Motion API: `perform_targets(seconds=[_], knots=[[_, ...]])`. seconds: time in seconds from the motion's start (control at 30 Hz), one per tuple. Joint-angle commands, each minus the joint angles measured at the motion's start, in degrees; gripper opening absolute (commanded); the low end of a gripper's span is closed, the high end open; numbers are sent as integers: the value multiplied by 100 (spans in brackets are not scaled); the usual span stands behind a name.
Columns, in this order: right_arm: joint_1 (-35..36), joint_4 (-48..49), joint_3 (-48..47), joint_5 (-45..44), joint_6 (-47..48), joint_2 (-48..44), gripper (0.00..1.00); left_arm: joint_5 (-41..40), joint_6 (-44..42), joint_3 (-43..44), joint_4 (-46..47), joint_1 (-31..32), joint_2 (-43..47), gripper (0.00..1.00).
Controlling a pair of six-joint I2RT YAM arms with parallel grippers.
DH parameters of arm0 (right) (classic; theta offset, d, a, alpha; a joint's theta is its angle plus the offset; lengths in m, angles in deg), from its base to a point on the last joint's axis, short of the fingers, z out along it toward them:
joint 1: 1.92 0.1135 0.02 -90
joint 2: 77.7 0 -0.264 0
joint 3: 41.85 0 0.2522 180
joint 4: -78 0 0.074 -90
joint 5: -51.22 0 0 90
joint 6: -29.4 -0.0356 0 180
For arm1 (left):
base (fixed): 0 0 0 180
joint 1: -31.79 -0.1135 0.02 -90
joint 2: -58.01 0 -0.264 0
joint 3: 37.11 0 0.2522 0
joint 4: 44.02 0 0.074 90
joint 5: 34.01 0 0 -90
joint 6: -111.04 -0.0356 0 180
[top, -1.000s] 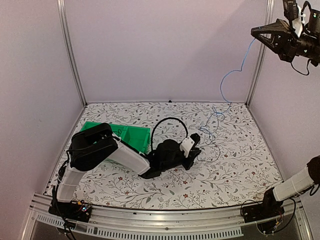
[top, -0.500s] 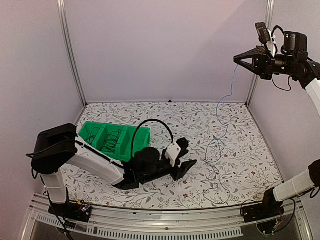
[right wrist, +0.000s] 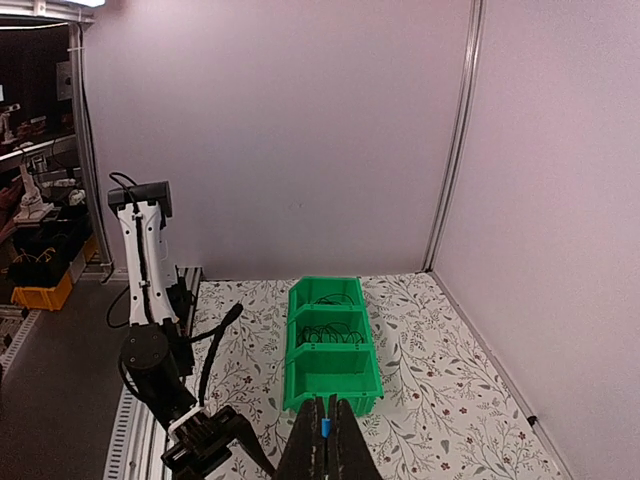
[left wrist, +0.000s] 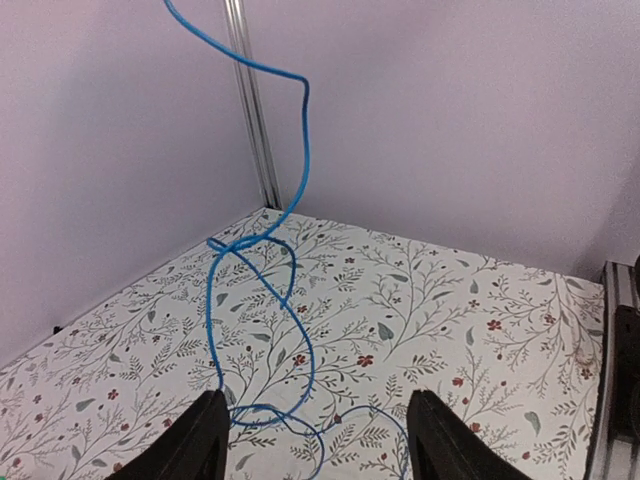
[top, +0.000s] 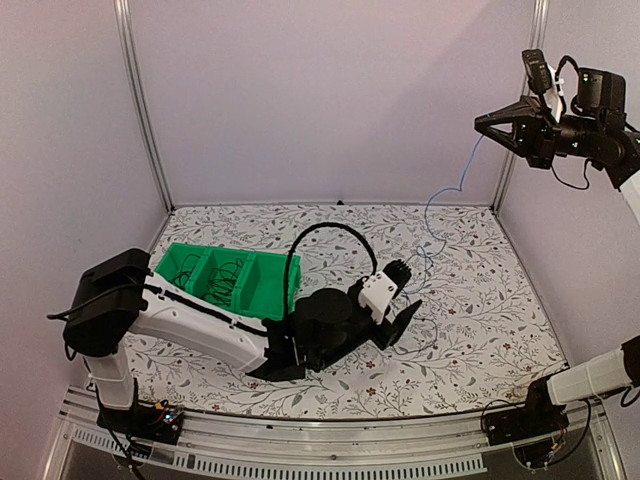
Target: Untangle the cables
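A thin blue cable (top: 438,195) hangs from my right gripper (top: 481,124), which is raised high at the right and shut on its end. In the right wrist view the blue cable tip (right wrist: 327,427) shows between the closed fingers of that gripper (right wrist: 327,445). The cable drops to the floral table and loops there (left wrist: 262,300). My left gripper (top: 405,298) is raised above the table near those loops. It stands open (left wrist: 320,440), with the bottom loop on the table in view between its fingertips, untouched. Black cables (top: 226,280) sit coiled in the green bin (top: 262,262).
The green bin (right wrist: 332,372) has three compartments; the two farther from my right wrist camera hold black cables (right wrist: 335,333). The left arm's thick black hose (top: 320,238) arches above the table. Metal corner posts (left wrist: 250,100) and purple walls close the space in.
The left gripper has opened; it rose higher above the table. The right gripper came down and to the left, still holding the blue cable.
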Motion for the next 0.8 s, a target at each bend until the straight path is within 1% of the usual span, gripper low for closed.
perform_targets(seconds=[0.0,0.1,0.17,0.23,0.27,0.4,0.43,0.57,0.6,0.67,0.7,0.77], knots=[[9,108,93,203,-108,-22,0,-548,51,290,-272,-272,-170,62],[44,116,96,242,-163,-26,0,-283,28,463,-262,-426,-280,58],[65,182,96,283,-224,-48,0,41,22,607,-210,-550,-418,52],[83,283,77,383,-318,-78,0,295,86,799,-154,-677,-652,44],[89,321,40,427,-392,-89,0,386,128,917,-147,-739,-802,39],[93,380,-395,669,-612,-30,0,758,377,1245,243,-987,-1392,4],[80,381,-570,713,-677,0,0,788,543,1334,287,-1048,-1597,0],[85,504,-1458,689,-860,229,0,947,991,1497,235,-1178,-2018,0],[79,643,-1563,681,-1023,288,0,979,1052,1459,221,-1180,-2029,2],[79,1029,-1597,707,-1327,393,0,978,1208,1258,247,-1163,-1905,16],[83,1193,-1581,727,-1541,454,0,942,1262,1091,304,-1144,-1774,21],[83,1453,-1537,781,-1786,613,0,845,1319,723,437,-1113,-1480,24]])
